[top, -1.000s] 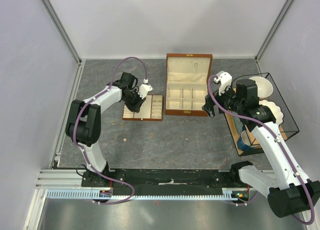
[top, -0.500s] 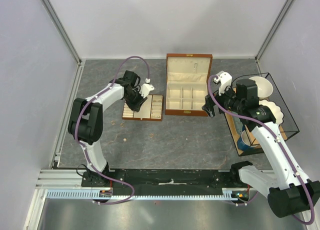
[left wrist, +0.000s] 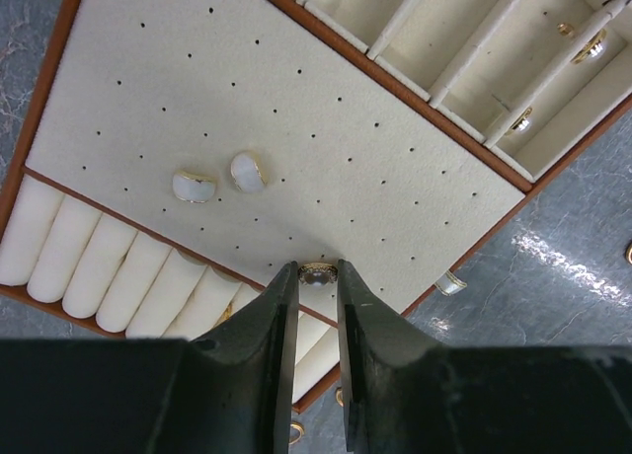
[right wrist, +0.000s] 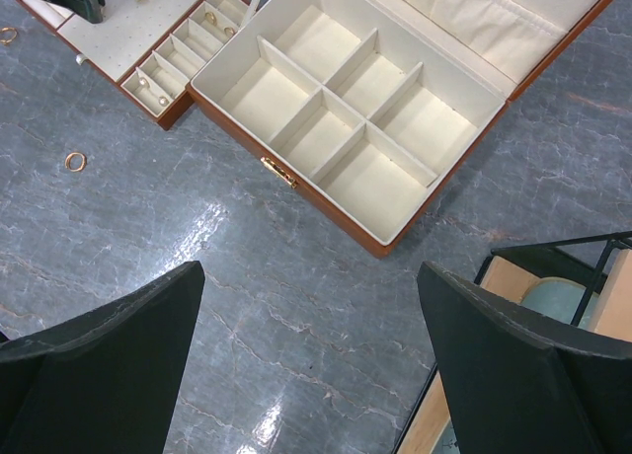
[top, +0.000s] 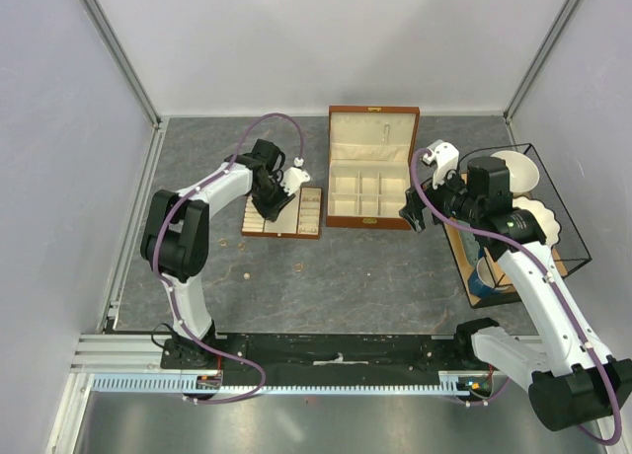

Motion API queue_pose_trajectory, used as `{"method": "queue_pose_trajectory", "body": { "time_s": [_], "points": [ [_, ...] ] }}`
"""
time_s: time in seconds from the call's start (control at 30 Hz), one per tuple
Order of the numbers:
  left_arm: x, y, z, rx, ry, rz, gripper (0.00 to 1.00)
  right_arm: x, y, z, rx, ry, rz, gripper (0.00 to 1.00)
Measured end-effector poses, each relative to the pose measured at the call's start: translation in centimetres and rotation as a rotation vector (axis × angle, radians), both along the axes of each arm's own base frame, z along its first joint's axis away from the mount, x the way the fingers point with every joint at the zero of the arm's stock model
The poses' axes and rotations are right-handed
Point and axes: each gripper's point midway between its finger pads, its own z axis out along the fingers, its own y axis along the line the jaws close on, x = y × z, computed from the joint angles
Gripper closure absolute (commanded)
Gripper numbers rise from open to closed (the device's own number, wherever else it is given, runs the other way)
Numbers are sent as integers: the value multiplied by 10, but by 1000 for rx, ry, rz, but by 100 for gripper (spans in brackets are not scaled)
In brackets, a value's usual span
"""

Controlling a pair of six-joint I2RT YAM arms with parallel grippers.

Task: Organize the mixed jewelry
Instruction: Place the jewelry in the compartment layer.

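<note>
My left gripper [left wrist: 317, 273] is shut on a small round gold-rimmed stud [left wrist: 317, 272], pinched at its fingertips over the cream perforated panel of the slotted tray [left wrist: 296, 99]. Two white gold-edged earrings [left wrist: 194, 187] [left wrist: 248, 171] sit on that panel. Small gold pieces [left wrist: 589, 47] lie in the tray's side slots. A pale knob sits on the front rim of the tray. From above, the left gripper [top: 279, 190] hangs over the tray [top: 306, 220]. My right gripper [right wrist: 311, 355] is open and empty above bare table, near the wooden box [right wrist: 326, 212].
The open brown box [top: 370, 220] with cream compartments stands at centre back. A black wire basket [top: 563, 262] with bowls and cups is at the right. Loose rings [top: 299, 266] [right wrist: 75, 161] lie on the grey marbled table in front of the tray.
The left arm has shifted a little to the right and away over the tray, with its gripper still shut on the stud. The right arm has not moved.
</note>
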Motion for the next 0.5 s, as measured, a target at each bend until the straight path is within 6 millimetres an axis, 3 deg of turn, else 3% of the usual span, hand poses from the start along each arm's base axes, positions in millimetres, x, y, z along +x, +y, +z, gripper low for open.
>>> {"method": "queue_pose_trajectory", "body": {
  "time_s": [0.13, 0.3, 0.5],
  "points": [
    [0, 0, 0, 7, 1, -1, 67, 0, 0, 0, 0, 0, 0, 2],
    [1, -1, -1, 30, 4, -7, 53, 0, 0, 0, 0, 0, 0, 2],
    [3, -2, 0, 37, -4, -8, 51, 0, 0, 0, 0, 1, 0, 2]
  ]
}}
